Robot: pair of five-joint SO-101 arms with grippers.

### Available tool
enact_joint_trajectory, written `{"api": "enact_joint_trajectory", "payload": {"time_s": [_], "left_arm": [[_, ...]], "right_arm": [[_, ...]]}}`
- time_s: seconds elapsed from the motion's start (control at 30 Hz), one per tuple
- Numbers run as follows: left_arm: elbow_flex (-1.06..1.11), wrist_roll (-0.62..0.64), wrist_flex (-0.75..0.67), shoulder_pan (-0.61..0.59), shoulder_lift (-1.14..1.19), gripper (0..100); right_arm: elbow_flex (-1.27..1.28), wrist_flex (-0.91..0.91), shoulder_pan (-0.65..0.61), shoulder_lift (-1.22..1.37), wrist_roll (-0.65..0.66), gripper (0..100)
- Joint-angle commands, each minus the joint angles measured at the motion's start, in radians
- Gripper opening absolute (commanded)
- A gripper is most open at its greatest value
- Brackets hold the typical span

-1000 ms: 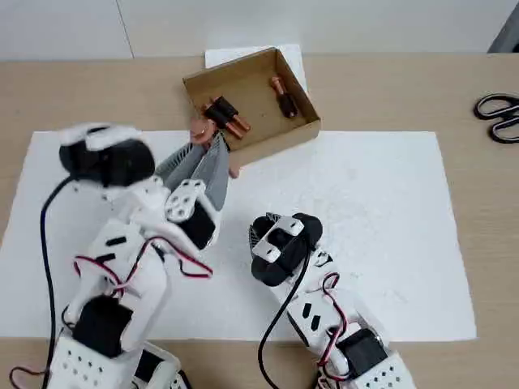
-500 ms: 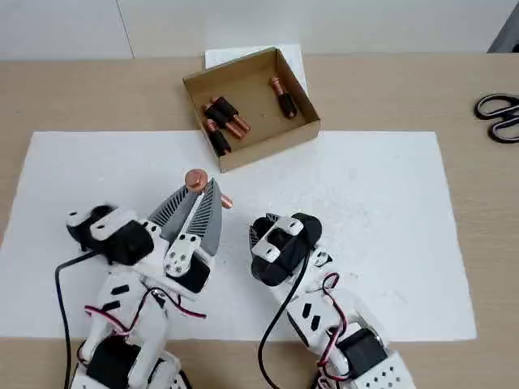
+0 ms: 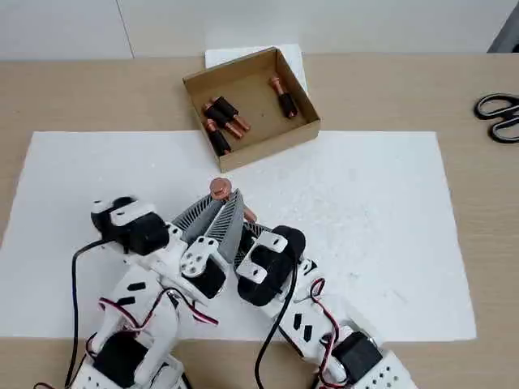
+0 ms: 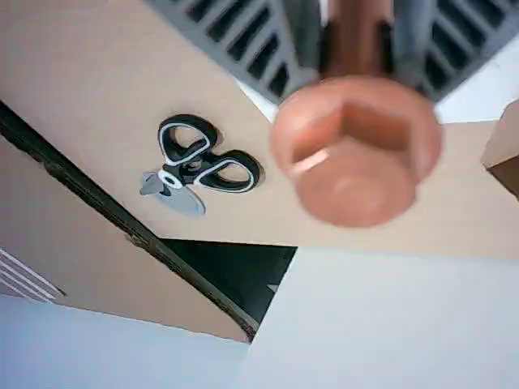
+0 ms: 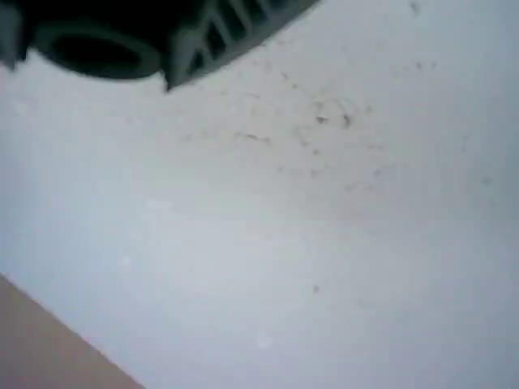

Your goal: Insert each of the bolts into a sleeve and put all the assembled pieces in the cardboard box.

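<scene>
A copper bolt [image 3: 220, 189] with a flanged hex head is pinched in the left hand [image 3: 223, 198]. Its two ribbed grey fingers [image 3: 204, 212] are pressed against the shank, with the head standing proud of their tips. In the left wrist view the head faces the camera and the shank runs back between the fingers. The bolt hangs over the white sheet [image 3: 365, 227], toward its 9 o'clock half and just short of the cardboard box [image 3: 272, 144], which lies at about 12 to 1 o'clock from it. The box sits on the far edge of the sheet. It holds assembled pieces [image 3: 220, 109], black sleeves with copper bolts in them: a cluster near its 9 o'clock wall and one alone [image 3: 284, 99] toward 2 o'clock. The right arm [image 3: 272, 263] lies just beside the left hand, at about 4 o'clock from the bolt. The right hand [image 5: 186, 36] is low over the sheet, and whether it is spread or pressed together cannot be told. The sheet lies on a light wooden tabletop [image 3: 389, 89]. Black-handled scissors [image 4: 193, 164] rest on the bare wood far off at about 2 o'clock from the bolt.
</scene>
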Motion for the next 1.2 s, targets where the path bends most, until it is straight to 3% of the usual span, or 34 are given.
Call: {"api": "enact_joint_trajectory", "payload": {"time_s": [0.0,0.13,0.3,0.5,1.17], "left_arm": [[-0.018,0.003,-0.026,-0.032,0.003,1],[-0.067,0.003,-0.021,-0.092,0.008,1],[-0.036,0.003,-0.005,-0.095,0.011,1],[-0.027,0.003,-0.005,-0.095,0.011,1],[-0.028,0.003,0.061,-0.075,0.011,1]], "right_arm": [[-0.002,-0.031,0.044,-0.013,0.002,0.8],[0.002,-0.036,0.116,-0.013,-0.002,0.8],[-0.002,-0.12,0.101,-0.013,-0.003,0.8],[-0.003,-0.124,-0.007,-0.013,0.002,0.8],[-0.031,-0.13,0.054,-0.013,0.051,0.8]]}}
